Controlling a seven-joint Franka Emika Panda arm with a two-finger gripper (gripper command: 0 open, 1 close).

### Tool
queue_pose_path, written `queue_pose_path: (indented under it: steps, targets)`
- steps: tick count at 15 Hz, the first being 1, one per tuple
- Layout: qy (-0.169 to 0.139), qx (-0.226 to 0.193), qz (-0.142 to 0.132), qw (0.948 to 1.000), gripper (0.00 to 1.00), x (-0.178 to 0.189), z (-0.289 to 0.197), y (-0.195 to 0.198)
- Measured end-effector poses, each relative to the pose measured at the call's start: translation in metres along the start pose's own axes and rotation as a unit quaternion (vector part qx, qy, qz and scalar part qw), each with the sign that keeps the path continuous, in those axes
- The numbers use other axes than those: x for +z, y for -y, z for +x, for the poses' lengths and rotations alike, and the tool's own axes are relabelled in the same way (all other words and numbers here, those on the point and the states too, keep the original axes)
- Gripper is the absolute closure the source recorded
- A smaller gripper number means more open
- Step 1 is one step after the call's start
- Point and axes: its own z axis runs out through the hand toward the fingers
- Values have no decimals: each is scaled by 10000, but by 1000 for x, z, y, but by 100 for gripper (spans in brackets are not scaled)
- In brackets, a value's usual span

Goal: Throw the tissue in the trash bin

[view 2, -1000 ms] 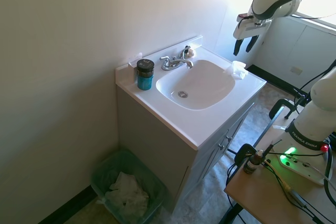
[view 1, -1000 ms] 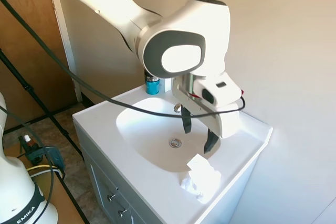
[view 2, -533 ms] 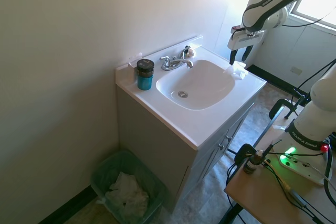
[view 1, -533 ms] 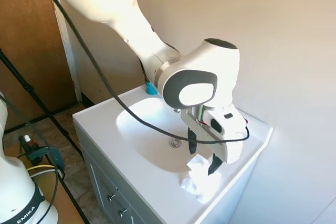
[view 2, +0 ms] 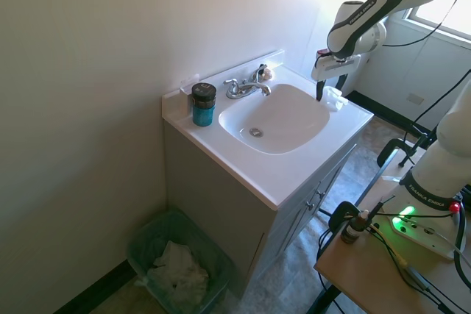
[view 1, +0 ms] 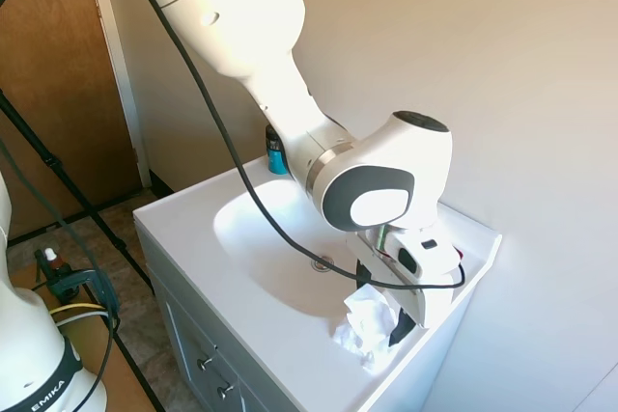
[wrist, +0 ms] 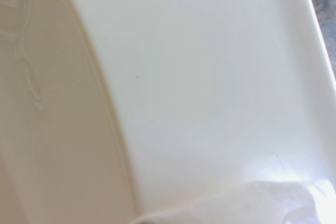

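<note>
Surface: a white vanity top [view 1: 193, 267] with a moulded sink basin [view 2: 276, 119] served as the table, above grey cabinet drawers [view 1: 208, 364].
Room: a small bathroom with plain pale walls, a wooden door [view 1: 48, 74] and a sunlit window side.
Fixtures: a chrome faucet [view 2: 246, 87] stood behind the basin, a dark-lidded teal jar [view 2: 203, 104] beside it.
Tissue: the tissue [view 1: 367, 325] lay crumpled on the vanity's corner, just beside the basin rim; its long axis ran roughly along the front edge.
Gripper: the gripper [view 1: 377, 311] was lowered over the tissue, its dark fingers [view 1: 401, 327] spread apart on either side of it.
Trash bin: the trash bin [view 2: 176, 266] sat on the floor beside the cabinet, holding crumpled white paper.
Hard to see: glare washed out the tissue's folds; the wrist view showed only a blurred white corner [wrist: 262, 203].
</note>
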Motion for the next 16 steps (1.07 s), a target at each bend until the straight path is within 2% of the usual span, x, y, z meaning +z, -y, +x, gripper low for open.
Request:
queue_pose_path:
  steps: [16]
  targets:
    - [109, 89, 248, 9996, 100, 1, -2, 0]
